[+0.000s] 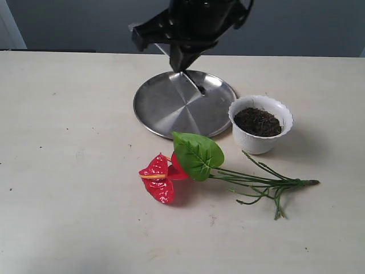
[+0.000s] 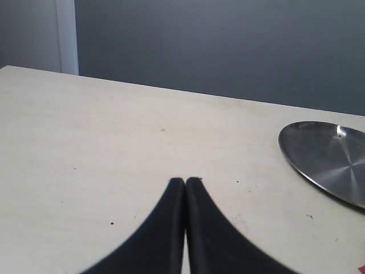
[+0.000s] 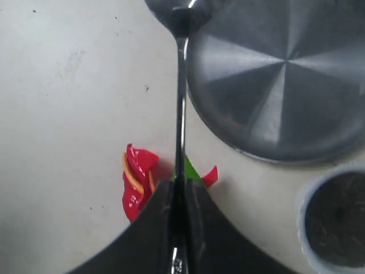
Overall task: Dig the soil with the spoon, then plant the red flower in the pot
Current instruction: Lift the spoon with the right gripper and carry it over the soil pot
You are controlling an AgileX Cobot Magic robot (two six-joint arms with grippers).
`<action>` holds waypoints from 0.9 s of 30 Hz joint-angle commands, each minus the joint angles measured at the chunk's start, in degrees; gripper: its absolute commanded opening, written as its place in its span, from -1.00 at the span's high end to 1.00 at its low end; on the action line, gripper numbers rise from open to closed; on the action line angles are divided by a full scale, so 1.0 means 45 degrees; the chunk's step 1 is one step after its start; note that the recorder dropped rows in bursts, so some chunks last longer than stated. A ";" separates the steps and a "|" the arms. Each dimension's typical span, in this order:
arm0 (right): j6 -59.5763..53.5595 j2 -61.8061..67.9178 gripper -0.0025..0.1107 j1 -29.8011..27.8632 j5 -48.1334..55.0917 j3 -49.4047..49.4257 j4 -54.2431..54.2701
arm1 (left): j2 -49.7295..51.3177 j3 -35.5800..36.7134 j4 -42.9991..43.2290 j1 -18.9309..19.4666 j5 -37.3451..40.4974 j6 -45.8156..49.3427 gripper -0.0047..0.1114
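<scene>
My right gripper [image 3: 180, 184] is shut on the handle of the silver spoon [image 3: 181, 85]. The spoon's bowl hangs at the edge of the steel plate. From outside, the right gripper [image 1: 181, 65] hovers over the plate's far side with the spoon [image 1: 194, 84] slanting down from it. The white scalloped pot [image 1: 254, 142] stands right of the plate and holds dark soil [image 1: 258, 121]. The red flower [image 1: 159, 177] lies flat in front, its green leaf [image 1: 197, 154] on top and its stems reaching right. My left gripper [image 2: 185, 181] is shut and empty over bare table.
The round steel plate [image 1: 165, 108] lies empty at the table's middle back; its edge shows in the left wrist view too, as the plate [image 2: 325, 154]. The pale table [image 1: 68, 171] stretches wide to the left and front. A dark wall runs behind the far edge.
</scene>
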 commanded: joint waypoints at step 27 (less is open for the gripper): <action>0.2023 -0.7532 0.97 -0.2488 -0.0022 0.7567 -0.1868 | -0.0062 0.0031 0.0020 -0.0082 -0.0192 -0.0014 0.91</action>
